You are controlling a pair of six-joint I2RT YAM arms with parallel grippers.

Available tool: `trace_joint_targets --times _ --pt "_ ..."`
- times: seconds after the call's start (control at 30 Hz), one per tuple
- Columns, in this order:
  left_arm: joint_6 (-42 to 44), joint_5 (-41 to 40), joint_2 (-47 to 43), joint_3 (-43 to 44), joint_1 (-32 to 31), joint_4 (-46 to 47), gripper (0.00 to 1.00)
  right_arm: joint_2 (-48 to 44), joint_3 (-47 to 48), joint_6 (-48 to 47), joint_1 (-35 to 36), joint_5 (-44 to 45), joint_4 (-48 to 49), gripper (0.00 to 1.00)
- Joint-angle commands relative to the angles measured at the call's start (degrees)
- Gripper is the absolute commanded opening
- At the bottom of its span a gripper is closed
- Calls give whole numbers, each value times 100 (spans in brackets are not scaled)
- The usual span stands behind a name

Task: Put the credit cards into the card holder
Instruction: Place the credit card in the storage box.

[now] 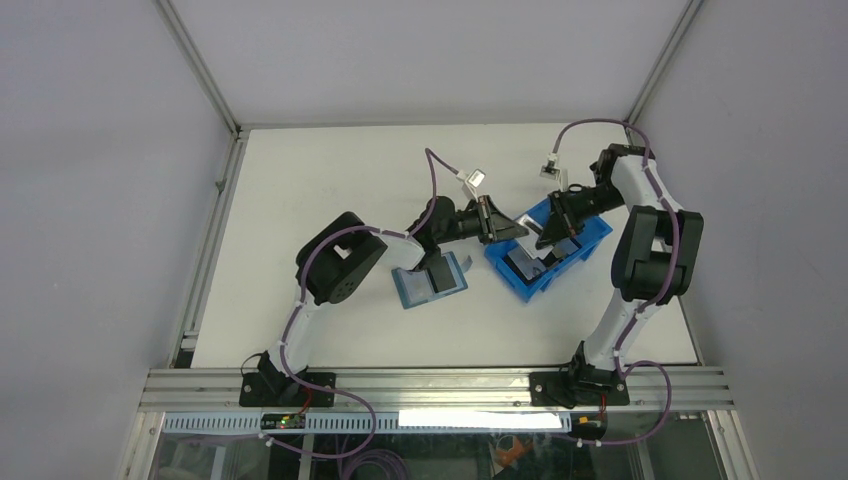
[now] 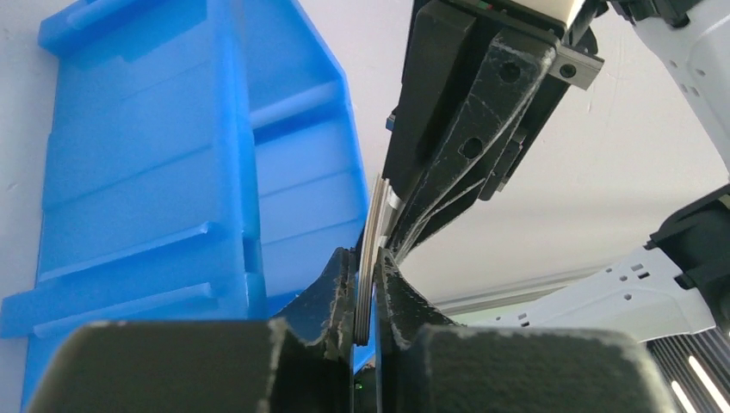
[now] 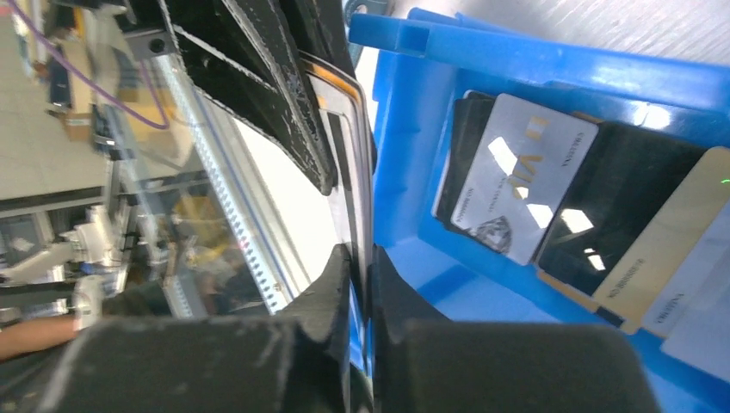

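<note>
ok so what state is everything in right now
left gripper: shut on the held card
right gripper: shut on that card too
held card: in the air, pinched by both grippers
card holder: lying open
blue bin: upright, holding the loose cards
loose cards: flat, overlapping

I'm looking down on a plain white desk (image 1: 300, 200) with two things lying directly on it. The teal card holder (image 1: 412, 288) lies opened flat, just toward 6 o'clock of the desk's centre. The bright-blue bin (image 1: 512, 277) sits skewed at about 3 o'clock from the holder, near it but not touching.
</note>
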Motion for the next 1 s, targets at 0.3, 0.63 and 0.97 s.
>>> trace_joint_targets --times 0.3,0.63,0.97 --pt "-304 132 39 91 0 601 29 420 885 -1210 -192 -140 -1330 0" --pt "-255 -68 -45 -45 7 580 0 190 744 -361 -361 -3 -611 37" --pt "-158 -126 -88 -142 6 643 0 222 568 -565 -668 -106 -895 41"
